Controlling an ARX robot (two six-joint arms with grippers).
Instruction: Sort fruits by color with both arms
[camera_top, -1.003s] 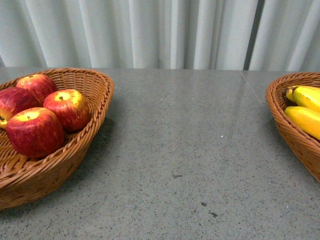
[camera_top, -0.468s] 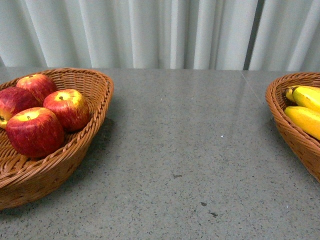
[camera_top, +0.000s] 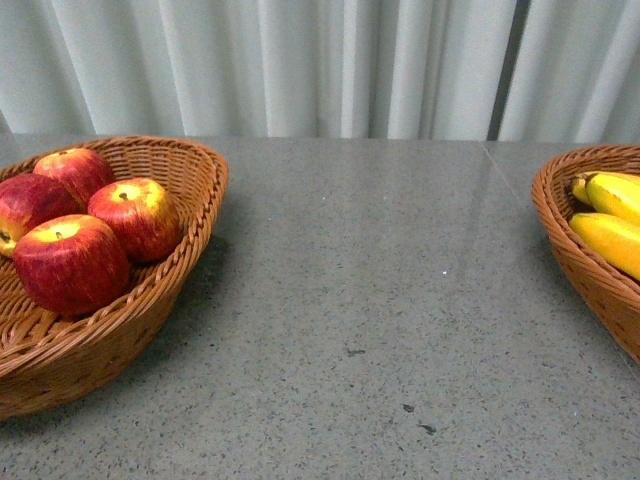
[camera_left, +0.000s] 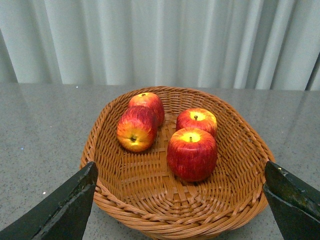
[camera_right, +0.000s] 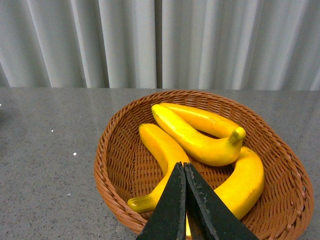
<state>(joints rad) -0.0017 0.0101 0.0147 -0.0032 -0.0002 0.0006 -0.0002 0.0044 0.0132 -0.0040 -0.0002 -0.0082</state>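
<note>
Several red apples (camera_top: 70, 262) with yellow tops lie in a wicker basket (camera_top: 190, 200) at the left of the front view. They also show in the left wrist view (camera_left: 192, 153), inside the same basket (camera_left: 240, 200). My left gripper (camera_left: 182, 200) is open, its jaws wide apart above the basket's near rim, holding nothing. Yellow bananas (camera_top: 610, 235) lie in a second wicker basket (camera_top: 565, 250) at the right. In the right wrist view several bananas (camera_right: 195, 137) fill that basket (camera_right: 115, 175). My right gripper (camera_right: 184, 167) is shut and empty above them.
A grey speckled table (camera_top: 380, 300) runs between the two baskets. Pale pleated curtains (camera_top: 320, 60) hang behind it. Neither arm shows in the front view.
</note>
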